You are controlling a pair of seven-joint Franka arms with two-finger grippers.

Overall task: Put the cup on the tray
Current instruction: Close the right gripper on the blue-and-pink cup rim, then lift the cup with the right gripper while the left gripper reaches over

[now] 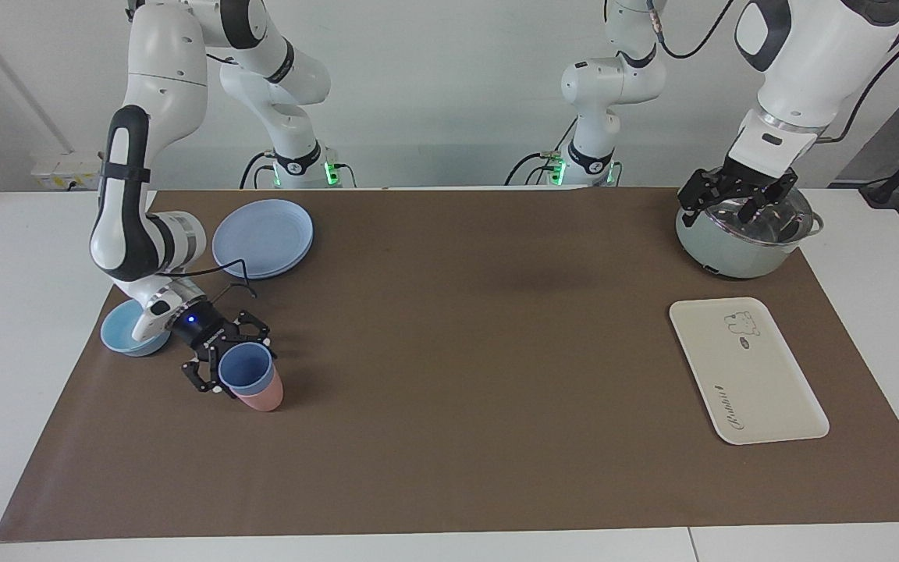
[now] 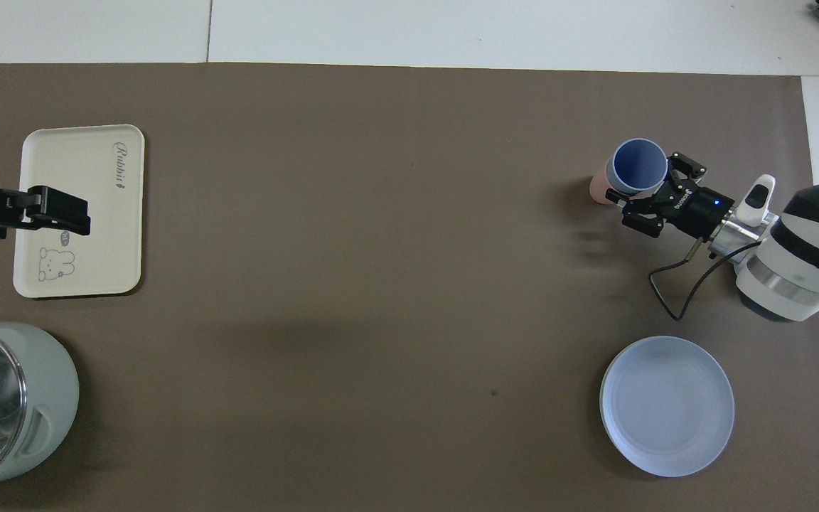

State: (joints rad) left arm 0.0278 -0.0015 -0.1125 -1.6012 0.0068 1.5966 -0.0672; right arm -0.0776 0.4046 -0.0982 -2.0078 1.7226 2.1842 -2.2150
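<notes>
Here the right gripper sits spread around the cup; the left gripper, spread, waits high up near the tray.

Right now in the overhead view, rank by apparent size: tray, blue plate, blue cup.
1. tray
2. blue plate, clearly smaller than the tray in area
3. blue cup, clearly smallest
</notes>
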